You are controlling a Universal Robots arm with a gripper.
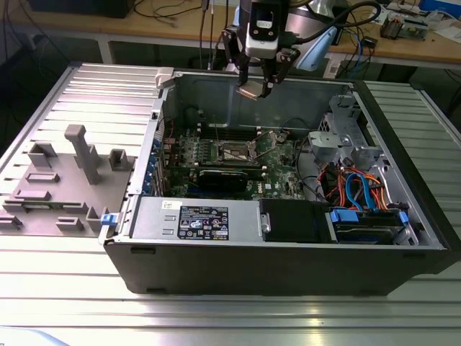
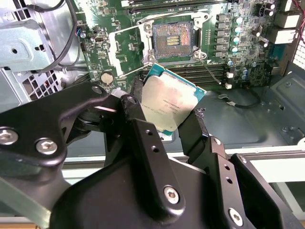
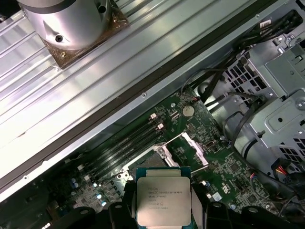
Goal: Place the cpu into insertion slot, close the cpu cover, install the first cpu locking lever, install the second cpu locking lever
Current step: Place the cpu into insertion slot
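Silvery-beige and flat, the cpu (image 2: 167, 102) sits pinched by two opposite edges between the gripper's (image 1: 256, 88) black fingers (image 2: 136, 109), its metal lid turned toward both wrist cameras. In the exterior view it hangs high over the far part of the open case (image 1: 288, 267), well apart from the slot (image 2: 172, 40). The slot lies bare on the green board (image 2: 90, 57), with the cover (image 2: 113, 55) swung open just beside it. You should treat the chip as light and rigid but delicate. The lid will likely take pressure, while the thin green substrate showing around it looks easy to chip, and its underside, which you cannot see, is best kept off everything. The edge grip looks like the right hold, because it leaves both faces clear. Smooth sides could let the chip slip or rotate if the pinch loosens, and in the second wrist view it sits tilted against the slot's square outline. Room around the slot is tight: a black card (image 1: 227, 176) runs close on its near side and memory rails sit beyond it. The case rests on its side on a ribbed metal table (image 1: 216, 317), with a grey fixture (image 1: 79, 180) at the exterior view's left and a cluttered bench (image 1: 180, 29) behind.
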